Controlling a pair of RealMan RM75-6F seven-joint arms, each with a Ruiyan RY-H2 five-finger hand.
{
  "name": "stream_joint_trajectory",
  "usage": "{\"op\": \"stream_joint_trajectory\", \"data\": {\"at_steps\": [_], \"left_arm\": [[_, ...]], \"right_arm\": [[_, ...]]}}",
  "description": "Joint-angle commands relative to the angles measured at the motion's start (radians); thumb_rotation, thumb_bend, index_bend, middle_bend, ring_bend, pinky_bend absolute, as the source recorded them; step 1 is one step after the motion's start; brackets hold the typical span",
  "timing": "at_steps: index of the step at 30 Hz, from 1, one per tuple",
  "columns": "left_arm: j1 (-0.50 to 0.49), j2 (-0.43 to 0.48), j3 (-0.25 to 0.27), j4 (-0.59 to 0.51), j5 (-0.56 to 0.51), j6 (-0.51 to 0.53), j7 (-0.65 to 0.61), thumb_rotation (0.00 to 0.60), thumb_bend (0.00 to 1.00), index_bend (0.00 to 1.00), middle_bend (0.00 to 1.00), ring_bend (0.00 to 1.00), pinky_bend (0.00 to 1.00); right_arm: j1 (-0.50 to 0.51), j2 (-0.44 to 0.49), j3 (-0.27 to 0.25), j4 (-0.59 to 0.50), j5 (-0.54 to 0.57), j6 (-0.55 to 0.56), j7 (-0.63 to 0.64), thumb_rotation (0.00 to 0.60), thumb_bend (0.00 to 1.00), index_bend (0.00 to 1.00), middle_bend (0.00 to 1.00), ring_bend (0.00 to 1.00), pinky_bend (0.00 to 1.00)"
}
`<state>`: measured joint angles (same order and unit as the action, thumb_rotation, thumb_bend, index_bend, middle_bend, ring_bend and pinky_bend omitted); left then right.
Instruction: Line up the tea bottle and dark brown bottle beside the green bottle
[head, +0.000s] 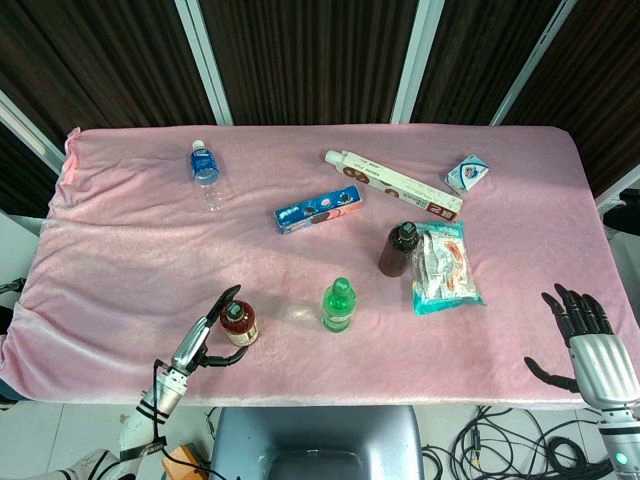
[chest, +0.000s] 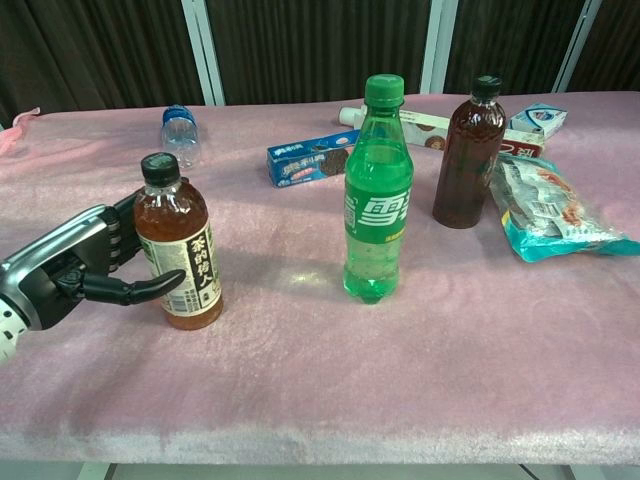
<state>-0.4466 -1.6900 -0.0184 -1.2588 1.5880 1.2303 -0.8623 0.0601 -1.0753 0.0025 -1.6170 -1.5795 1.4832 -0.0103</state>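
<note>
The tea bottle (head: 238, 323) (chest: 180, 245), amber with a black cap, stands upright near the table's front left. My left hand (head: 200, 342) (chest: 75, 268) is open around it from the left, thumb across its front and fingers behind it. The green bottle (head: 338, 305) (chest: 378, 190) stands upright to its right, a gap between them. Farther right and back stands the dark brown bottle (head: 397, 248) (chest: 468, 155), next to a snack packet. My right hand (head: 588, 338) hovers open at the front right table edge, fingers spread, holding nothing.
A teal snack packet (head: 445, 265) (chest: 555, 210) lies right of the dark brown bottle. Behind are a blue biscuit box (head: 318, 210) (chest: 312, 160), a long white box (head: 392, 183), a small blue carton (head: 467, 174) and a clear water bottle (head: 205, 165) (chest: 180, 130). A pink cloth (head: 120, 250) covers the table.
</note>
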Motion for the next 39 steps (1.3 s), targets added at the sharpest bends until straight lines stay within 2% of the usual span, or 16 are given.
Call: {"op": "stream_joint_trajectory", "data": {"at_steps": [1,15,17,20,23,26,33,39], "left_arm": [[-0.001,-0.001,0.000,0.001,-0.008,-0.005,0.005,0.600,0.30,0.00,0.00,0.00,0.06],[-0.016,-0.009,-0.014,0.005,-0.045,-0.037,0.003,0.600,0.30,0.01,0.01,0.00,0.07],[-0.020,-0.009,-0.019,0.002,-0.052,-0.045,0.003,0.600,0.30,0.08,0.07,0.00,0.07],[-0.026,-0.009,-0.025,0.000,-0.058,-0.053,0.014,0.600,0.30,0.27,0.25,0.02,0.07],[-0.027,-0.018,-0.032,0.007,-0.064,-0.050,0.042,0.600,0.30,0.41,0.44,0.13,0.07],[-0.028,-0.021,-0.037,0.008,-0.074,-0.054,0.047,0.600,0.31,0.52,0.57,0.22,0.08],[-0.034,-0.033,-0.059,0.011,-0.099,-0.063,0.048,0.600,0.37,0.60,0.64,0.35,0.15],[-0.073,-0.050,-0.106,-0.012,-0.107,-0.075,0.068,0.600,0.40,0.58,0.65,0.36,0.15]], "right_arm": [[0.001,0.001,-0.001,-0.002,-0.004,-0.001,0.000,0.600,0.33,0.00,0.00,0.00,0.05],[0.001,0.002,-0.003,-0.001,-0.009,-0.002,0.004,0.600,0.33,0.00,0.00,0.00,0.05],[0.001,0.001,-0.003,-0.002,-0.008,-0.004,0.002,0.600,0.33,0.00,0.00,0.00,0.05],[0.001,0.000,-0.003,-0.001,-0.009,-0.004,-0.003,0.600,0.33,0.00,0.00,0.00,0.05],[0.001,-0.001,-0.004,-0.001,-0.008,-0.007,-0.006,0.600,0.33,0.00,0.00,0.00,0.05],[0.001,0.002,-0.005,-0.001,-0.010,-0.006,-0.006,0.600,0.33,0.00,0.00,0.00,0.05],[-0.001,0.005,-0.008,0.000,-0.014,-0.004,0.002,0.600,0.33,0.00,0.00,0.00,0.05],[0.002,0.001,-0.008,0.000,-0.013,-0.012,-0.005,0.600,0.33,0.00,0.00,0.00,0.05]]}}
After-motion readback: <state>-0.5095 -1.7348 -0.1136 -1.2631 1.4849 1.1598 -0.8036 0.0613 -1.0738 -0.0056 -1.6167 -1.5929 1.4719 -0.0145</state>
